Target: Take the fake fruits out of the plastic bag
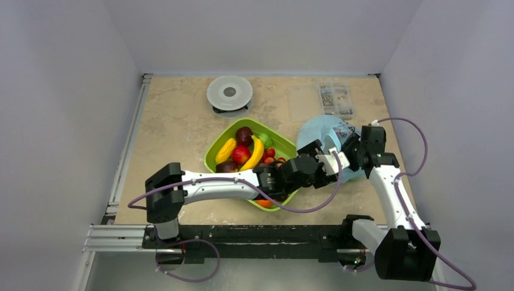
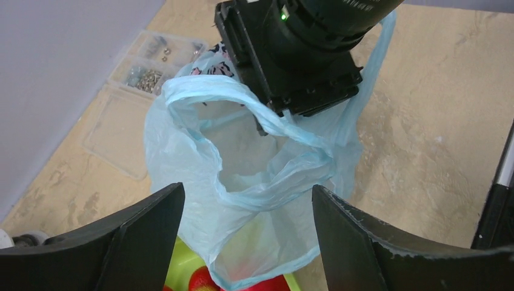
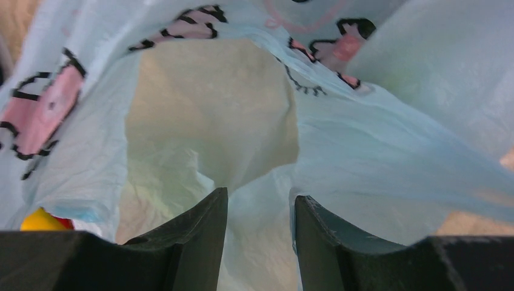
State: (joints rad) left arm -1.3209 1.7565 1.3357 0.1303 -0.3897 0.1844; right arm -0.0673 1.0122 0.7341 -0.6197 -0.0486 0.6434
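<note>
The light-blue plastic bag (image 1: pixel 326 134) with a pink-and-dark print hangs right of the green tray (image 1: pixel 213 159). My right gripper (image 3: pixel 260 200) is still partly open, closing on its rim (image 3: pixel 260 242); the mouth is open and no fruit shows inside it. My left gripper (image 2: pixel 248 200) is open wide, its fingers either side of the bag's lower fold (image 2: pixel 260 182) without touching it, above the tray's right edge. In the tray lie a banana (image 1: pixel 257 153), a red ball (image 1: pixel 241 154), a dark purple fruit (image 1: pixel 244 134), a green one (image 1: pixel 265 139) and an orange (image 1: pixel 264 203).
A cluster of small red berries (image 1: pixel 271 155) lies in the tray. A white round dish (image 1: pixel 229 93) stands at the back. A clear parts box (image 1: pixel 335 100) sits at the back right, also in the left wrist view (image 2: pixel 145 73). An aluminium rail (image 1: pixel 127 151) runs along the left edge.
</note>
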